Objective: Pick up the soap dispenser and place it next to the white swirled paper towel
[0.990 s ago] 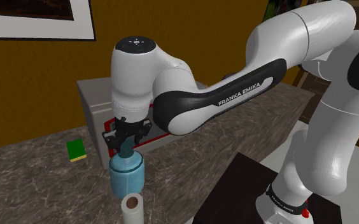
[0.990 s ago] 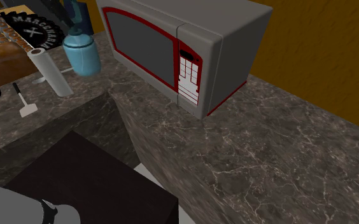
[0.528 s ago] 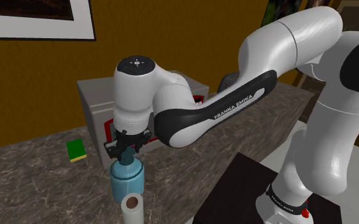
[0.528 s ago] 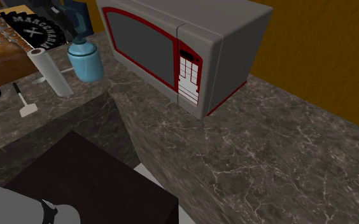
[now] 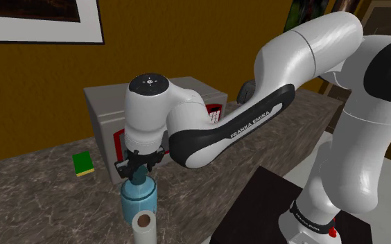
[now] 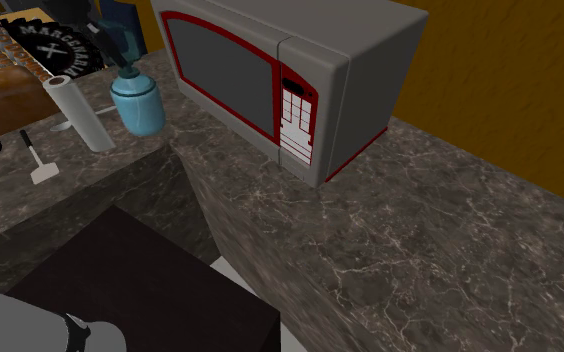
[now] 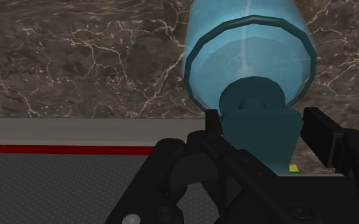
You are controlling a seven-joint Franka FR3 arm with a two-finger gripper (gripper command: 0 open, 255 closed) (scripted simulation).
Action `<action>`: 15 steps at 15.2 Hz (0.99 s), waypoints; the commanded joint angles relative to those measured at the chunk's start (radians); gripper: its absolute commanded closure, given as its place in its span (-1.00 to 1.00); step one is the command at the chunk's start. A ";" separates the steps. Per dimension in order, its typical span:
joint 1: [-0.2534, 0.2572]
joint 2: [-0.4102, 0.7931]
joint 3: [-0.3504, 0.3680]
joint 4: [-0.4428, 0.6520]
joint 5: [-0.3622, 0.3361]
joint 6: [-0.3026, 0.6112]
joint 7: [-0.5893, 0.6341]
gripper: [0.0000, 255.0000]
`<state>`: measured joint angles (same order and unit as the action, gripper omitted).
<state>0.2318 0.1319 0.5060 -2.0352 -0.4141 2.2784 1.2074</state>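
The soap dispenser (image 5: 137, 199) is a light blue bottle with a dark teal pump top, standing upright just behind the white paper towel roll (image 5: 144, 226) on the dark marbled counter (image 5: 41, 194). My gripper (image 5: 141, 166) points straight down and is shut on the pump top. In the wrist view the black fingers (image 7: 323, 130) clasp the teal pump, with the bottle body (image 7: 248, 57) above them. In the second exterior view the dispenser (image 6: 137, 100) stands between the roll (image 6: 80, 112) and the microwave, with the gripper (image 6: 115, 48) above it. I cannot tell whether its base touches the counter.
A grey microwave (image 5: 104, 111) with a red-trimmed door (image 6: 220, 70) stands close behind the dispenser. A green sponge (image 5: 84, 163) lies by it. A small spatula (image 6: 38, 160) and a wooden crate (image 6: 15, 70) sit beyond the roll. The black stand (image 5: 270, 208) is at the lower right.
The gripper has come down with the dispenser in it, bringing the bottle lower beside the paper towel roll. The forearm has swung a little lower.
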 commanded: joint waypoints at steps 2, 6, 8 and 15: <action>0.000 0.000 0.000 0.000 0.000 0.001 0.000 1.00; 0.000 0.000 0.000 0.001 0.000 0.000 0.000 -1.00; 0.000 0.000 0.000 0.001 0.000 0.000 0.000 -1.00; 0.002 -0.080 0.018 0.034 0.073 -0.096 -0.046 -1.00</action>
<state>0.2339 0.0563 0.5234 -2.0022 -0.3457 2.1881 1.1638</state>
